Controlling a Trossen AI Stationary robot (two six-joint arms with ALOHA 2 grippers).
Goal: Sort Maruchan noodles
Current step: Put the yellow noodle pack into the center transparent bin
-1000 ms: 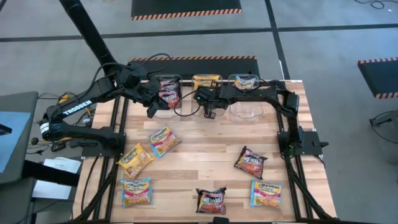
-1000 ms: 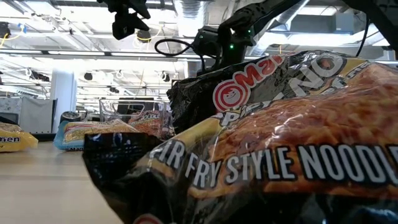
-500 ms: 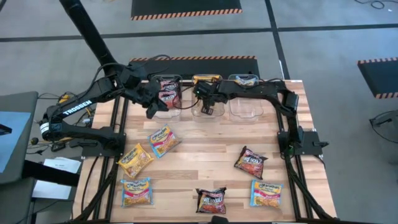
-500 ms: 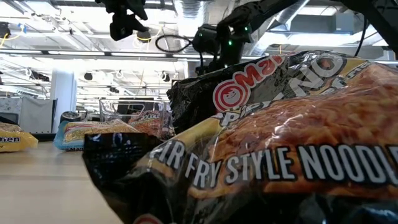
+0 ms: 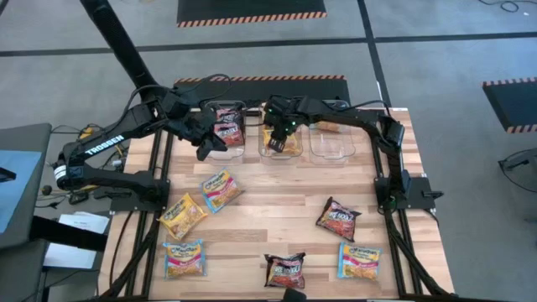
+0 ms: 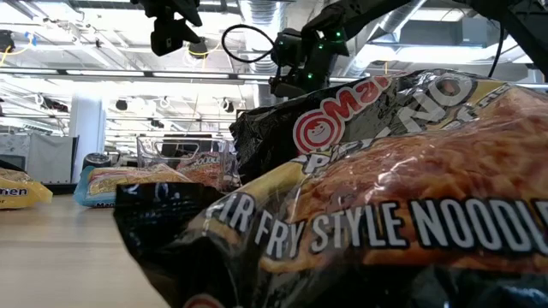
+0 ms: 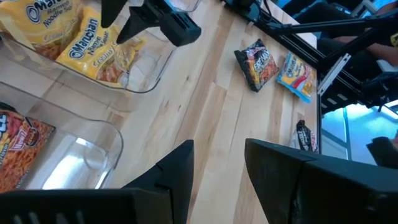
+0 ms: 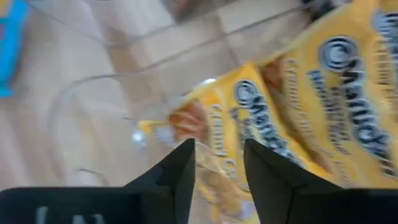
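The right gripper [image 5: 276, 144] hangs over the middle tub [image 5: 284, 149], fingers [image 8: 176, 174] spread, with a yellow packet [image 8: 261, 134] lying loose in the tub under them; this looks like the release step of a drop-off. The left gripper [image 5: 205, 148] waits by the left tub [image 5: 225, 138], fingers apart and empty. Next comes closing the right gripper again on a packet in the middle tub.

Even, bright overhead light; the wooden table [image 5: 277, 210] casts only soft, short shadows. Ceiling strip lights [image 6: 103, 75] glow in the level view, where the nearest noodle packet [image 6: 385, 214] looms huge and soft. Right wrist view heavily smeared (motion blur); yellow packets [image 8: 311, 106] legible but streaked. Faint glare on clear tub [image 7: 93, 143].
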